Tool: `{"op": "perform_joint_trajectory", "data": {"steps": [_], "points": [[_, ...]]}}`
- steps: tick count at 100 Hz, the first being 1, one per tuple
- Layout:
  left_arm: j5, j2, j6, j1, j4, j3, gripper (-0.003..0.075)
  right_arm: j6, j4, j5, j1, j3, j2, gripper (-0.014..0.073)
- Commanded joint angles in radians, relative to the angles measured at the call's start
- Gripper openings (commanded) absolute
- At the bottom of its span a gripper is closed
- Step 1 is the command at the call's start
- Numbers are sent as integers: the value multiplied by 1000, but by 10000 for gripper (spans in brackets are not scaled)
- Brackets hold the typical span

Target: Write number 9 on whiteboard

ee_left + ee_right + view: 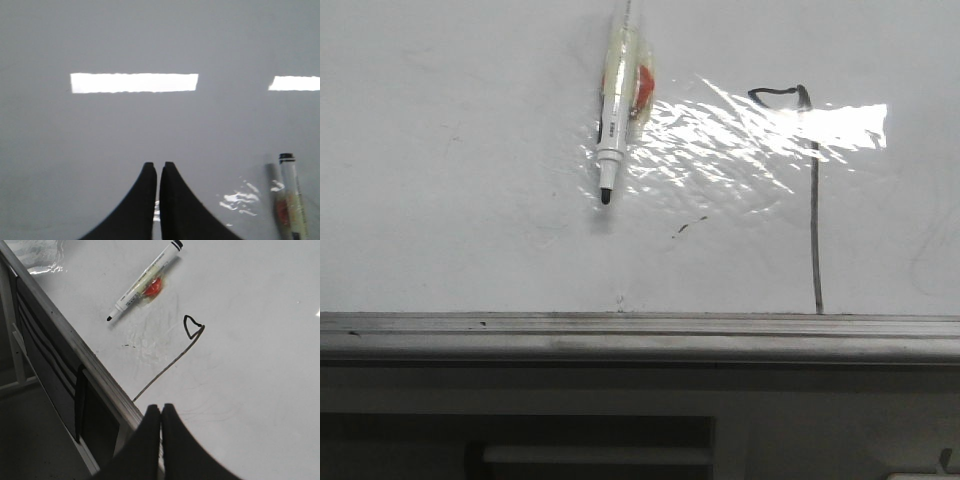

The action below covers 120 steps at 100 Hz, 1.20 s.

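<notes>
The number 9 (pixel 815 220) is drawn in thin black line on the right of the whiteboard (pixel 450 180): a small flat loop over a long stroke that reaches the lower rail. The right wrist view shows the number 9 (pixel 170 365) too. A white marker (pixel 613 130) with a black tip lies loose on the board left of it, wrapped in clear tape with a red patch. My left gripper (pixel 158 166) is shut and empty over bare whiteboard (pixel 150 125), the marker (pixel 292 200) off to one side. My right gripper (pixel 161 408) is shut and empty near the stroke's foot, away from the marker (pixel 142 285). Neither gripper shows in the front view.
A grey metal rail (pixel 640 335) edges the board's near side, with a dark frame and a pale bar (pixel 600 455) below it. A tiny stray dash (pixel 688 227) sits between marker and stroke. Bright glare (pixel 770 130) covers the board's middle. The rail (pixel 75 345) drops off to floor.
</notes>
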Motion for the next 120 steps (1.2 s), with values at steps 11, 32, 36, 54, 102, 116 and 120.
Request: {"op": "perform_joint_trajectory", "data": {"steps": [11, 32, 36, 54, 102, 116, 120], "points": [[-158, -130, -16, 217, 57, 87, -20, 3, -41, -62, 1, -22, 12, -41], [-202, -353, -20, 325, 56, 181, -20, 3, -41, -62, 1, -22, 12, -41], [-187, -388, 8, 333, 19, 186, -20, 3, -41, -62, 1, -22, 12, -41], [-173, -468, 673, 374, -649, 170, -20, 3, -41, -62, 1, -22, 12, -41], [-217, -456, 1361, 470, -1537, 165, -20, 3, -41, -62, 1, -22, 12, -41], [-400, -456, 1365, 470, -1409, 195, -20, 3, -41, -62, 1, -22, 12, -41], [-464, -456, 1385, 470, -1413, 213, -20, 3, -41, -62, 1, -22, 12, -41]]}}
